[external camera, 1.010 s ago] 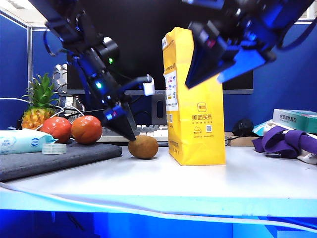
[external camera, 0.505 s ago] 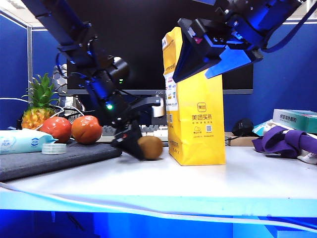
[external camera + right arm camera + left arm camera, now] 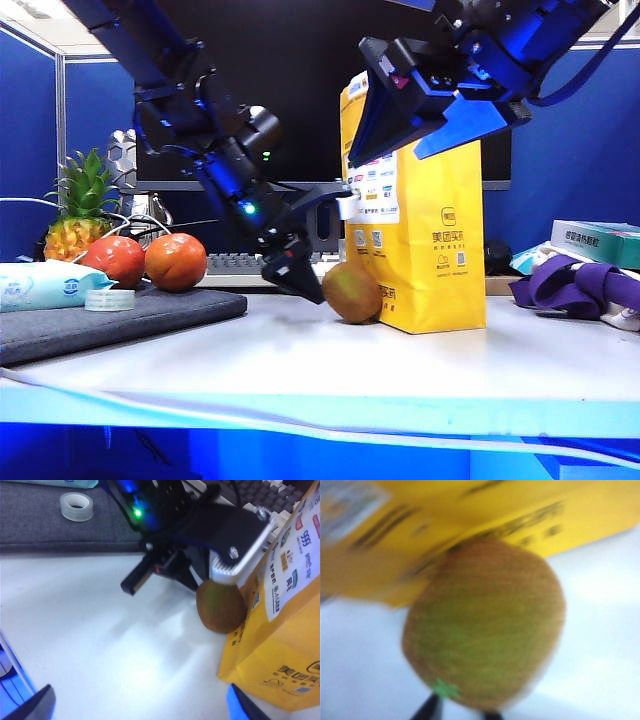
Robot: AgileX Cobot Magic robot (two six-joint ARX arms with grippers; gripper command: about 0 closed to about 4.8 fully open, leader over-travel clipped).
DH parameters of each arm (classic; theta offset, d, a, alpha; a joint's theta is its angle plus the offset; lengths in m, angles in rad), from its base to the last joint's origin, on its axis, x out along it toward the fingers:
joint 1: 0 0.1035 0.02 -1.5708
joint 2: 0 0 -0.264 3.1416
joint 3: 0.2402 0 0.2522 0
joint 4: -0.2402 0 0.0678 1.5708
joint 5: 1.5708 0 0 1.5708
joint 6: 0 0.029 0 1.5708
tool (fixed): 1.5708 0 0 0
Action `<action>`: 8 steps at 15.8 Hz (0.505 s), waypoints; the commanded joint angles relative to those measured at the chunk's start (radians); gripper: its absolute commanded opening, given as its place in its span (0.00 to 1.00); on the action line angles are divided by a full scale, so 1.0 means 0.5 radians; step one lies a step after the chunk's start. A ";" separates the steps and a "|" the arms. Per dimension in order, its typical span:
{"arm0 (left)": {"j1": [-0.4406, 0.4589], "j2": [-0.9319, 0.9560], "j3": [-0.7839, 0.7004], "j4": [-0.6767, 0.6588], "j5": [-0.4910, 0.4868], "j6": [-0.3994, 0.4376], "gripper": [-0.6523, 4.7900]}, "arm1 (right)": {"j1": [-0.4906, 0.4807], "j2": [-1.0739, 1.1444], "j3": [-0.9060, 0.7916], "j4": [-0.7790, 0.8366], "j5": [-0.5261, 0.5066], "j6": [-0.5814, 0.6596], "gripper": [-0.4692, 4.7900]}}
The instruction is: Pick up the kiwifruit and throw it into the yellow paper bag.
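The kiwi (image 3: 352, 292) lies on the white table (image 3: 300, 370) just right of the middle of the exterior view. It rests against the foot of the yellow bag (image 3: 440, 250) and has not been lifted. The bag stands upright behind it and to its right, top open, so it is ready to take the fruit from above.

The left gripper (image 3: 300, 280) reaches down at a slant from the upper left. Its dark tip sits low over the table at the kiwi's left side, touching it or very nearly. Its jaws are drawn almost fully together. In the left wrist view the kiwi (image 3: 485, 625) fills the frame in front of the bag (image 3: 470, 510), with two dark fingertips (image 3: 432, 710) close together at the bottom edge, under the fruit and not around it. By my reading the jaws have closed on nothing, and the kiwi sits wedged between tip and bag.

The right gripper (image 3: 425, 125) hangs at the upper right, in front of the bag's upper part, clear of the work. In its own view its blue fingers sit at opposite bottom corners, so the jaws are wide and empty, and it looks down on the kiwi (image 3: 220, 605) and the bag (image 3: 280, 645).
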 commanded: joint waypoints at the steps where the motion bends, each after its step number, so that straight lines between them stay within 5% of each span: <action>1: -0.060 -0.023 0.010 -0.059 -0.027 -0.020 1.00 | 0.002 -0.005 0.011 -0.044 -0.005 0.008 1.00; 4: -0.160 -0.026 0.010 -0.044 -0.320 0.061 1.00 | 0.002 -0.005 0.011 -0.064 -0.005 0.007 1.00; 8: -0.298 -0.063 0.010 -0.190 -0.173 0.025 1.00 | 0.002 -0.005 0.011 -0.074 -0.005 0.005 1.00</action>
